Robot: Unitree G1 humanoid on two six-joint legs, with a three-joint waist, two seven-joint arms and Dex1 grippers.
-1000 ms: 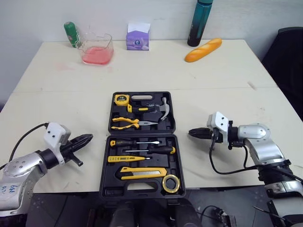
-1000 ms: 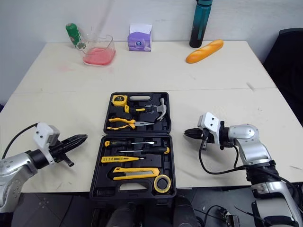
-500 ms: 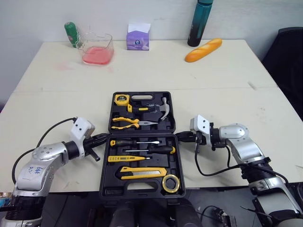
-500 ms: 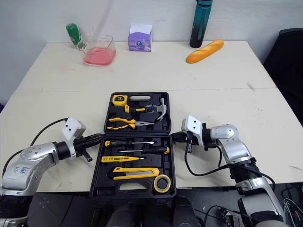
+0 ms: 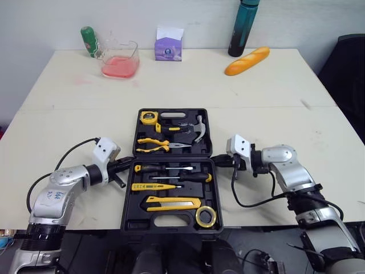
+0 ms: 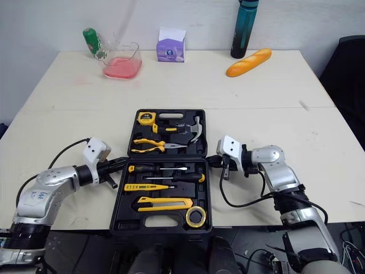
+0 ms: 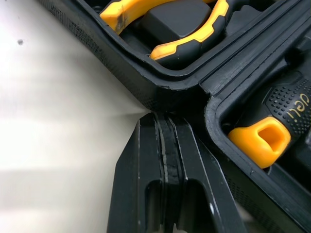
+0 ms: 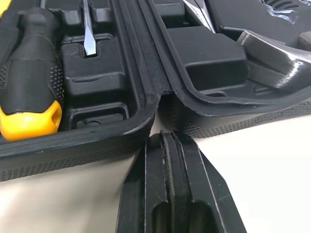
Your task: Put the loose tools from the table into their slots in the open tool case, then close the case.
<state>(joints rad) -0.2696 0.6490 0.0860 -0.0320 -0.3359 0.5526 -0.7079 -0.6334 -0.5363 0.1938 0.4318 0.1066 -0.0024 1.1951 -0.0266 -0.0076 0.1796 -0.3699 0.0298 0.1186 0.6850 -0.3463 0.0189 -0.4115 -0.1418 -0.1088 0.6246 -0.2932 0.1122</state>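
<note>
The tabletop (image 5: 68,114) carries the tool case (image 5: 165,224), lying open and flat near the front edge. The left gripper (image 5: 128,163) has its jaws together, tips against the left end of the case's hinge line. The right gripper (image 5: 219,161) has its jaws together, tips at the right end. The hammer (image 5: 197,128), utility knife (image 5: 171,202), pliers (image 5: 154,146), tape roll (image 5: 206,216) and tape measure (image 5: 148,117) sit in slots.

We see soft, even indoor light on the pale surface (image 5: 274,97), bright, with only faint, short shadows under things. In the left wrist view the surface glares almost white beside the dark case (image 7: 146,82). Close up, the left tool (image 7: 163,117) and right tool (image 8: 168,137) look slightly soft, their bases blurred.
</note>
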